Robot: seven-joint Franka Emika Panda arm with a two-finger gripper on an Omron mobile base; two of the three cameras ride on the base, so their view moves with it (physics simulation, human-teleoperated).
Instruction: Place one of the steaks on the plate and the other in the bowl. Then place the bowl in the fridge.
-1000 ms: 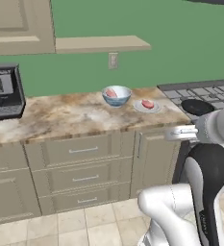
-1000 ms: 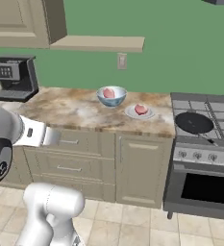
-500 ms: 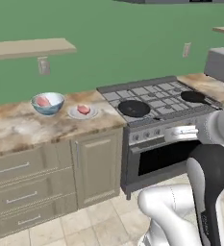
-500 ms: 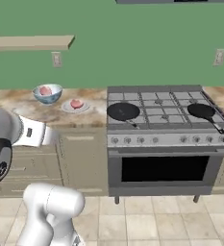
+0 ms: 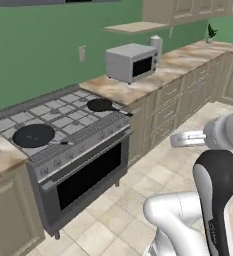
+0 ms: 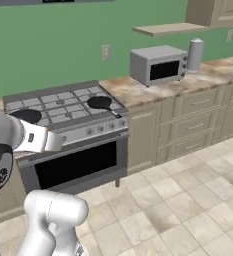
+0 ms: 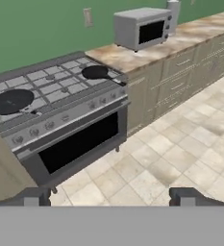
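Base views flank arm, hand view lower; all share stove (image 5: pixel 63 135), microwave (image 6: pixel 158 65).

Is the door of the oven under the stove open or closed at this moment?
Closed. The oven door stands flat and upright in the front of the stove, its dark glass facing the room, with no gap showing along its top edge.

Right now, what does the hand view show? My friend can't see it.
A grey stove with a dark oven door stands on a tiled floor, a big black pan and a smaller one on its burners. To its right, a microwave sits on a marble counter.
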